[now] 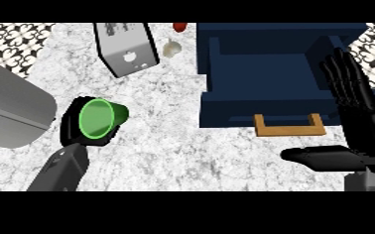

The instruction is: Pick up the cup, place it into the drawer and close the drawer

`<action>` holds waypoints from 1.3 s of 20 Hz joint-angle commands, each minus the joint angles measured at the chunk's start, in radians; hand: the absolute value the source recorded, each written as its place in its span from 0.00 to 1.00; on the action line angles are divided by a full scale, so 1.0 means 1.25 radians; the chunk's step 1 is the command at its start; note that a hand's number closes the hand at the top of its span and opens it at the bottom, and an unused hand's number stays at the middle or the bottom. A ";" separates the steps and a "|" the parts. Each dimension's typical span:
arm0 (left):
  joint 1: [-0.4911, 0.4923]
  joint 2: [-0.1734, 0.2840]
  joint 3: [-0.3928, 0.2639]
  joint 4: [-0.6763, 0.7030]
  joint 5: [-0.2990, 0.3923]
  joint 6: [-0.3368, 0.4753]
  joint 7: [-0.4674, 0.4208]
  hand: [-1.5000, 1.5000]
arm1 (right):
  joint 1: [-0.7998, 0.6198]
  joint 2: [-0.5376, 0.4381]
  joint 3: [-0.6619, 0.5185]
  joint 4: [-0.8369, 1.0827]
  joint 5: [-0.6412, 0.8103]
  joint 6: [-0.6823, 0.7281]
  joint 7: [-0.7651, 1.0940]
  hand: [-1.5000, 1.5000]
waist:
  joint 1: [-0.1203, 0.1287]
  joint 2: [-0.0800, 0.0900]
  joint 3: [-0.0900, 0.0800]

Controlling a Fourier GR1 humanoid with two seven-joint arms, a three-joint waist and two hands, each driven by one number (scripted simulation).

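The left hand [73, 129] is sitting at the lower left of the frame with its fingers [70, 110] curling round the green cup [102, 119], which is lying tilted so that its open mouth is facing up toward the viewer. Whether the cup is already lifting off the speckled bench [176, 129] or is only resting on it, I cannot tell. The blue drawer [271, 79] is standing pulled open at the upper right, its hollow inside showing nothing, with its wooden handle [289, 126] pointing toward the lower edge. The right hand [351, 104] is resting at the right edge beside the drawer, its fingers straight and apart, holding nothing. So, judging by this, the pick-up is looking underway or just done, while carrying the cup across the middle of the frame, setting it inside the drawer and pushing the drawer shut are all remaining. At the top a grey toaster [124, 47], a small white object [170, 48] and something red [180, 26] are standing well apart from the cup, and a large grey shape [22, 109] is filling the left edge.
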 commanded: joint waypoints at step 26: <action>-0.269 -0.159 -0.344 -0.506 0.014 0.356 0.426 1.00 | 0.027 -0.023 -0.056 0.016 -0.035 0.033 -0.019 0.00 | 0.002 -0.005 0.002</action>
